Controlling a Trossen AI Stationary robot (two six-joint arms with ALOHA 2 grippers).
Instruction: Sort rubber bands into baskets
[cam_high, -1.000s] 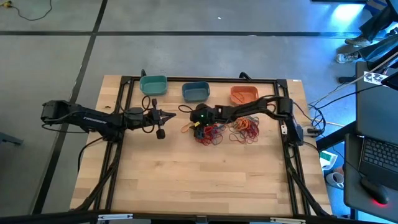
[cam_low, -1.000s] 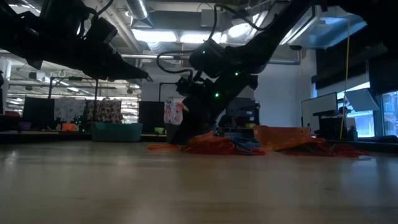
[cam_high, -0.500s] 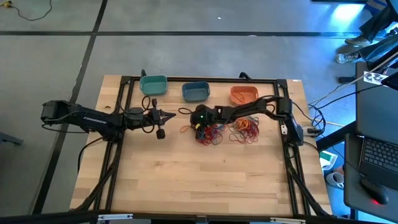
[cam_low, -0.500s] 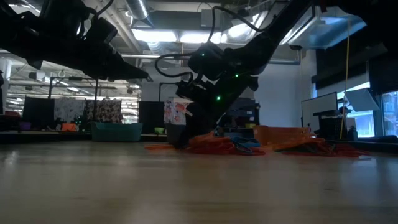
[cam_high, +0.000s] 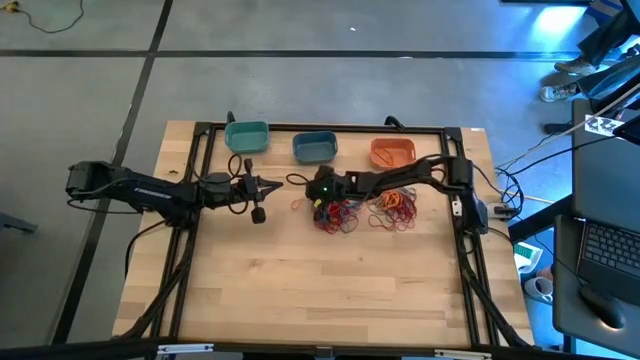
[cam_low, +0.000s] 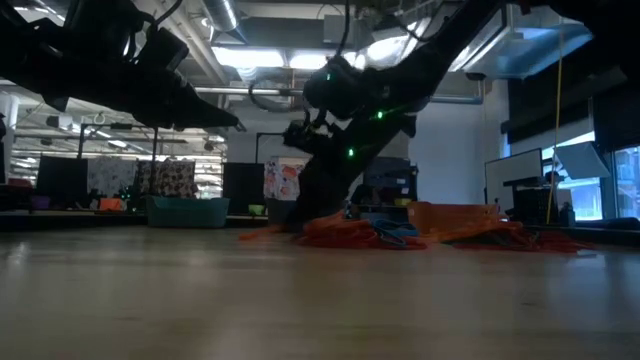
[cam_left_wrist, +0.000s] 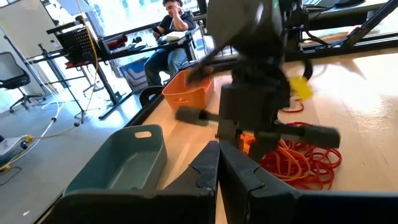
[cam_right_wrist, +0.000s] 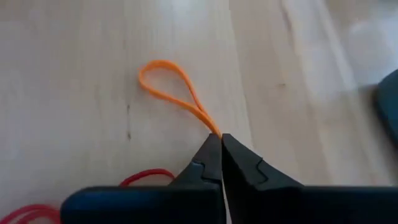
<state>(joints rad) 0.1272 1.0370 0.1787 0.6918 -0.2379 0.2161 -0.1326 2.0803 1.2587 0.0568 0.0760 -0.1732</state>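
Three baskets stand along the far edge: teal (cam_high: 247, 136), slate blue (cam_high: 315, 148) and orange (cam_high: 392, 152). The rubber bands lie in two heaps, one red with some blue (cam_high: 341, 215), one orange (cam_high: 395, 208). One orange band (cam_right_wrist: 171, 87) lies apart to their left, and my right gripper (cam_high: 306, 202) (cam_right_wrist: 221, 137) is shut on it. My left gripper (cam_high: 280, 184) (cam_left_wrist: 217, 152) hangs shut and empty above the table, left of the heaps, pointing toward the right arm. My right gripper pinches the near end of the lone orange band (cam_right_wrist: 213, 130) between its two fingertips, squeezing both strands together. The fingers slant down from the table's right side. The rest of the loop (cam_right_wrist: 163, 74) stretches ahead of the tips, low over the wood; whether it rests there I cannot tell.
A black frame (cam_high: 205, 160) borders the table's working area. Black cables (cam_high: 405, 180) trail along the right arm over the orange heap. Bare wood (cam_high: 320, 280) fills the near half of the table. A seated person (cam_left_wrist: 174, 18) shows in the room beyond.
My right gripper has shut on the end of the lone orange band at the left of the red heap, and its wrist has risen a little. The band has drawn slightly toward the gripper. The heaps have stayed put.
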